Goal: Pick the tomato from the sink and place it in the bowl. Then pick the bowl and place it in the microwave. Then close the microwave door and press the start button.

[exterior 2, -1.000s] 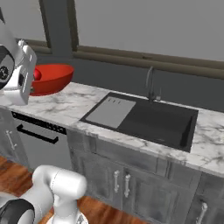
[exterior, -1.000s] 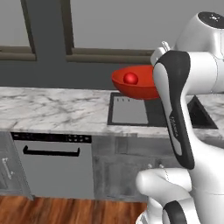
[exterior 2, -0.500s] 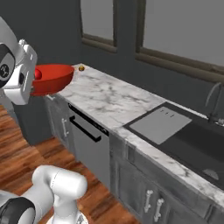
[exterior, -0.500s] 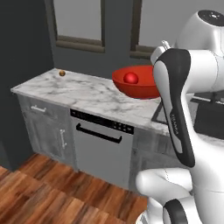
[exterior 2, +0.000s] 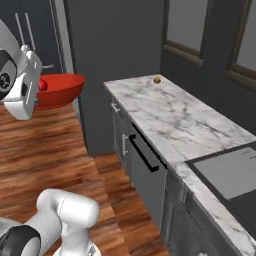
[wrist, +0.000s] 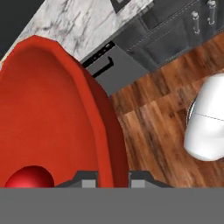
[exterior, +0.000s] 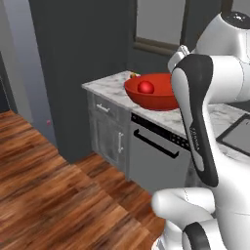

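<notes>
Left base view: the bowl (exterior: 155,93) is up in the air w/ the tomato (exterior: 145,87) inside it. The arm hides the jaws here.

Right base view: bowl (exterior 2: 59,89) sticks out past the arm, over the wood floor (exterior 2: 55,150). Tomato (exterior 2: 43,85) peeks out by the arm.

Hand view: gripper (wrist: 113,176) pinches the bowl's rim (wrist: 103,131), one jaw each side. Tomato (wrist: 29,176) sits inside, next to the jaws.
</notes>
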Robot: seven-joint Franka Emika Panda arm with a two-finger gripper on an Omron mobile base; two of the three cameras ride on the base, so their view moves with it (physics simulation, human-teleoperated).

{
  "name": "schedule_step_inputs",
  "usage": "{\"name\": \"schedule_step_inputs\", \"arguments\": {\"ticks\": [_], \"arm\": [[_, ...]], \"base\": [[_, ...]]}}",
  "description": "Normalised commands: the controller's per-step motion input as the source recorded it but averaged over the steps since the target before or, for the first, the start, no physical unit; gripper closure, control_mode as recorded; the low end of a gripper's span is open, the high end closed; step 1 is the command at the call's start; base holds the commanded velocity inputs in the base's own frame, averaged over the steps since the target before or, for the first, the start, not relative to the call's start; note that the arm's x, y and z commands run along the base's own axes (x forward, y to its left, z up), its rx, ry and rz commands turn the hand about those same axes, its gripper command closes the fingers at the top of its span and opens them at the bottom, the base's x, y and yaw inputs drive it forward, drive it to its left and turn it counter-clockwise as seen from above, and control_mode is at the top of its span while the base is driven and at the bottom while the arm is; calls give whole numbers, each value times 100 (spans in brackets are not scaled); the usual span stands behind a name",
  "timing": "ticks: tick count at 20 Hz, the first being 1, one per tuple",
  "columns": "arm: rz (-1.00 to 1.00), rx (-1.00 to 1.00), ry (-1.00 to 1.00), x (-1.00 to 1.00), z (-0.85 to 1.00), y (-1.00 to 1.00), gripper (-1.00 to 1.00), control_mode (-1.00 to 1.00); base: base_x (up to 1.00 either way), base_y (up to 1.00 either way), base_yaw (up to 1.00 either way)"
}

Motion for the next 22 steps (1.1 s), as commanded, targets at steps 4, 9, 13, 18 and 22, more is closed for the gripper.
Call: {"name": "schedule_step_inputs", "arguments": {"ticks": [4,9,13,18,22], "arm": [[0,0,0,0,0,0,100,100],[0,0,0,0,0,0,100,100],[0,0,0,0,0,0,100,100],[0,0,0,0,0,0,100,100],[0,0,0,0,0,0,100,100]], "base": [[1,0,55],[8,3,46],[41,28,34],[79,40,18],[100,52,5]]}}
